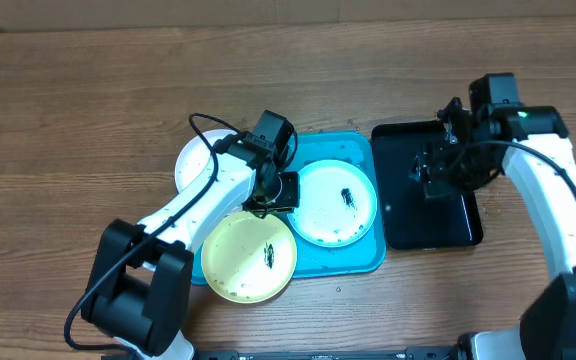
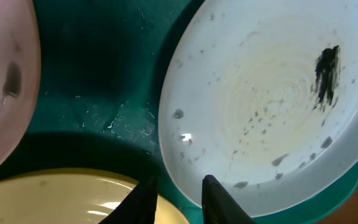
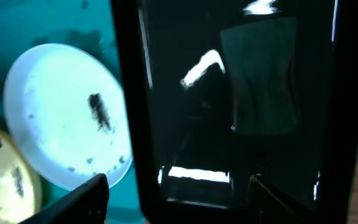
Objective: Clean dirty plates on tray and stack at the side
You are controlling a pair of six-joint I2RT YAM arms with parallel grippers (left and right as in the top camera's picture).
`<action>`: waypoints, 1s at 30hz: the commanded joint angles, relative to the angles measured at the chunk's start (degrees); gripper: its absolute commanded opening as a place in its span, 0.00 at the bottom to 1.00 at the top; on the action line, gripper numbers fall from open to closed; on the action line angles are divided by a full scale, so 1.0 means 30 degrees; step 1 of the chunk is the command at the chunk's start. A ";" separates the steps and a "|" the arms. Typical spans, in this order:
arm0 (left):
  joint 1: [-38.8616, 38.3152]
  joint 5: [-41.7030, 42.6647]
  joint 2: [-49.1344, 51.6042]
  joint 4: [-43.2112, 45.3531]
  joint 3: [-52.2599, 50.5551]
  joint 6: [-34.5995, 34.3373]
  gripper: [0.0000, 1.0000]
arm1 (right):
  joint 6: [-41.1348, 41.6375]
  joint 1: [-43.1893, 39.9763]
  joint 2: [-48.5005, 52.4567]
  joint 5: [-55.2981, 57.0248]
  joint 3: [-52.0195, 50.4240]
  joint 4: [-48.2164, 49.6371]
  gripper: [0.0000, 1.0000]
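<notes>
The turquoise tray (image 1: 318,148) holds a pale mint plate (image 1: 328,215) with a dark smear. A pale yellow plate (image 1: 243,265) overlaps the tray's front left corner, and a white plate (image 1: 190,165) lies at its left edge, partly under my left arm. My left gripper (image 1: 273,195) hangs low between the plates. In the left wrist view its fingers (image 2: 219,202) stand narrowly apart with nothing between them, over the yellow plate (image 2: 61,199) and the rim of the mint plate (image 2: 272,99). My right gripper (image 3: 179,199) is wide open above the black tray (image 3: 166,124).
The glossy black tray (image 1: 408,215) lies right of the turquoise one, almost touching it. A dark rectangular pad (image 3: 260,74) lies inside it. Bare wooden table surrounds both trays.
</notes>
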 commanded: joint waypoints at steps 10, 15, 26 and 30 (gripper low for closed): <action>-0.0124 -0.0408 0.1158 0.0656 0.0284 -0.0189 0.25 | 0.0423 0.0117 0.3330 0.4597 0.0437 0.1974 0.74; -0.0124 -0.0539 0.1158 0.0627 0.0284 -0.0182 0.25 | 0.0415 0.0117 0.4466 0.4845 0.0437 0.2754 0.73; -0.0124 -0.0568 0.1158 0.0787 0.0284 -0.0175 0.25 | 0.0423 0.0117 0.4743 0.4838 -0.1297 0.4262 0.61; -0.0124 -0.0612 0.1158 0.0823 0.0284 -0.0175 0.26 | 0.0423 0.0175 0.4743 0.4612 -0.2164 0.4896 0.59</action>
